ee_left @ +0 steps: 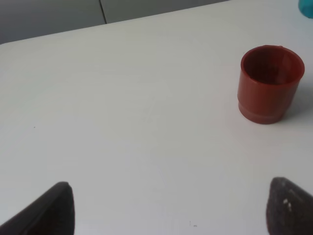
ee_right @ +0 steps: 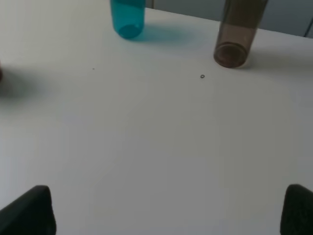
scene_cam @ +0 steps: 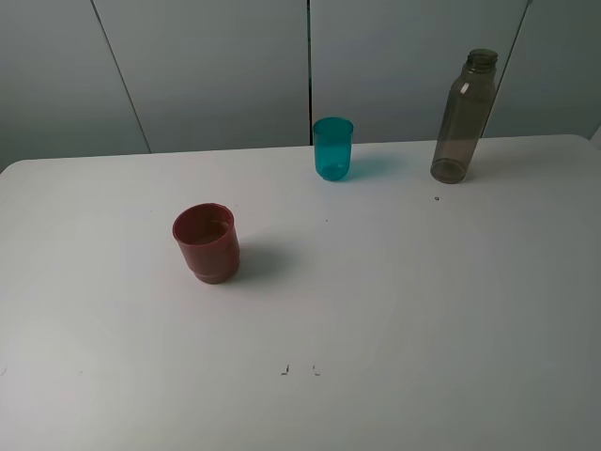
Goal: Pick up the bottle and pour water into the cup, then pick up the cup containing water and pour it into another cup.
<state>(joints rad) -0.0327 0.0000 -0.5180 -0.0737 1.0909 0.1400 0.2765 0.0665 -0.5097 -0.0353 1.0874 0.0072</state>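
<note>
Bottle [scene_cam: 462, 117]: tall, slim, smoky plastic, uncapped, upright near the desk's [scene_cam: 423, 310] far right edge. Teal tumbler [scene_cam: 333, 148] beside it; red cup [scene_cam: 207, 242] left of centre. Both claws, left [ee_left: 168, 208] and right [ee_right: 168, 210], spread wide, empty. Risk: 1 glancing approach topples the top-heavy bottle.

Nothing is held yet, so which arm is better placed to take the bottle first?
Probably the right. The bottle stands upright at the table's far right, and the open right gripper faces it across bare table. The left gripper, also open, faces the red cup instead.
</note>
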